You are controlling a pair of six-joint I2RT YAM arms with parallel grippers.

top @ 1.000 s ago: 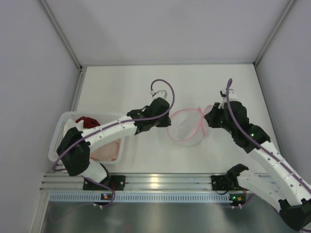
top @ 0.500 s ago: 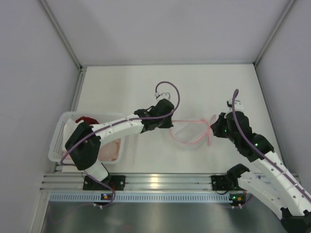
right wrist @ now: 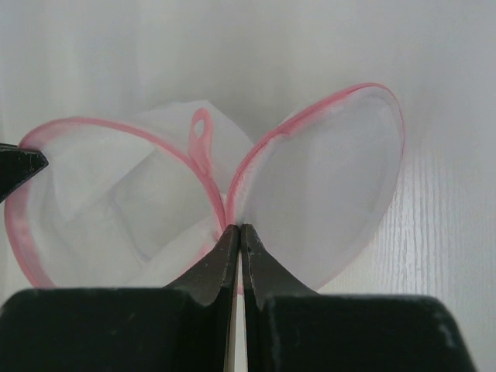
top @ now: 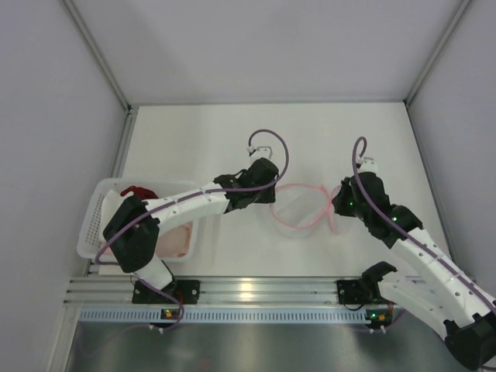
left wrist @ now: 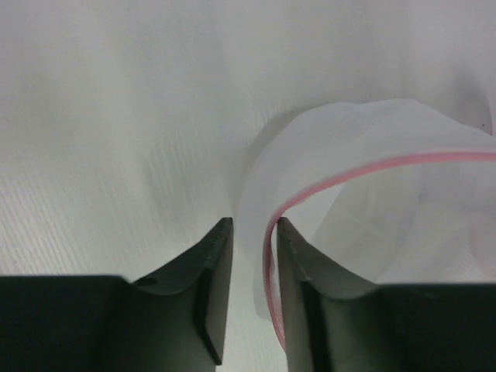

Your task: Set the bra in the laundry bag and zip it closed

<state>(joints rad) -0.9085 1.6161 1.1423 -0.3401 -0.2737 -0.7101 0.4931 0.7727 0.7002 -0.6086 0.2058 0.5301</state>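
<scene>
The laundry bag (top: 298, 211), white mesh with a pink zip rim, lies open in the middle of the table with its two halves spread (right wrist: 325, 178). My right gripper (top: 335, 208) is shut on the rim where the halves join (right wrist: 236, 229). My left gripper (top: 271, 198) is at the bag's left edge. Its jaws stand a little apart (left wrist: 254, 229), and the pink rim (left wrist: 270, 256) runs loosely through the gap against the right finger. The pale pink bra (top: 175, 239) lies in the basket at the left, away from both grippers.
A white perforated basket (top: 94, 211) stands at the near left, under the left arm, and also holds a dark red bra (top: 138, 191). Grey walls close the table on the left, right and far sides.
The left jaws have parted from shut to a narrow gap around the rim. The right gripper has shifted lower with the hinge, and the bag has rounded out again.
</scene>
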